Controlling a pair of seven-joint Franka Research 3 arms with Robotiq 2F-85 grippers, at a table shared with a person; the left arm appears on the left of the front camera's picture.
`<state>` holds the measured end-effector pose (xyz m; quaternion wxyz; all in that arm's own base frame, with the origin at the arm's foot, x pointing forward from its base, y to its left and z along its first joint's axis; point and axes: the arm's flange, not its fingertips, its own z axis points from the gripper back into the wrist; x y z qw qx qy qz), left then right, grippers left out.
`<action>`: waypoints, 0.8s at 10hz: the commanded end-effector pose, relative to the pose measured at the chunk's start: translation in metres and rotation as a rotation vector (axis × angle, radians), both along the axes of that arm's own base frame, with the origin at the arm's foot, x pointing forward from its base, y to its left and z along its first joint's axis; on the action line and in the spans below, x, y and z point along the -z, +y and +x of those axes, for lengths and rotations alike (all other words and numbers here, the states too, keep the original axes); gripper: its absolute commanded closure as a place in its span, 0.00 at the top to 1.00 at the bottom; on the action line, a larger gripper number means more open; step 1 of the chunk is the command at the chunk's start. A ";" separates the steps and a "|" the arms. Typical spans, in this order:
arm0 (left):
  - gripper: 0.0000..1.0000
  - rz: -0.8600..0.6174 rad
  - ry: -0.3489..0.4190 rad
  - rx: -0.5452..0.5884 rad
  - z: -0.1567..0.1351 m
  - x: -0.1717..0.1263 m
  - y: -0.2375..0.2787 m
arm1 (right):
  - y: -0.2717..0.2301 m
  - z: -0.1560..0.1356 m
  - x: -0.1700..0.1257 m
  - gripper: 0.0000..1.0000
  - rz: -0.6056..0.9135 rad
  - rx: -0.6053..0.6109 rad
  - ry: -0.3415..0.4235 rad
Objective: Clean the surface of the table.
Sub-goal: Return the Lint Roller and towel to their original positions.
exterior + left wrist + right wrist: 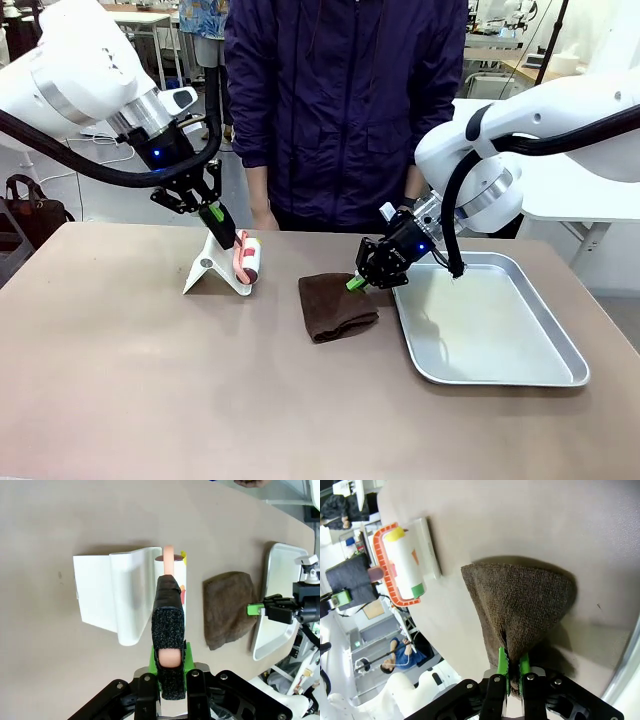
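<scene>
I'm pinching the brown cloth (pixel 336 308) in my clamped right gripper (pixel 357 282) on the table (pixel 150 380) — at nine o'clock, my left gripper (pixel 217 217) is clamping the lint roller's handle (pixel 169 627).

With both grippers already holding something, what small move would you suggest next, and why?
Probably drag the brown cloth across the table with the right gripper. That gripper is shut on the cloth's edge beside the tray, and most of the cloth lies flat on the tabletop, ready to wipe. The left gripper is shut on the lint roller handle, over its white stand.
</scene>
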<state>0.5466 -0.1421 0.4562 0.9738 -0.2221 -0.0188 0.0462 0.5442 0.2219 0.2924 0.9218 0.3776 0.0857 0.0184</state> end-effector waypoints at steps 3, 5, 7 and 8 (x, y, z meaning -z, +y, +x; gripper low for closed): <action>0.20 0.035 0.010 -0.018 0.016 0.011 -0.003 | 0.002 0.002 -0.002 0.09 0.009 0.013 -0.012; 0.20 0.047 0.013 -0.027 0.017 0.014 -0.001 | 0.002 0.002 -0.002 0.09 0.009 0.013 -0.012; 0.20 0.046 0.014 -0.031 0.016 0.015 -0.001 | 0.002 0.002 -0.002 0.09 0.009 0.013 -0.012; 0.20 0.054 0.029 -0.030 0.015 0.020 0.000 | 0.002 0.002 -0.002 0.09 0.009 0.013 -0.012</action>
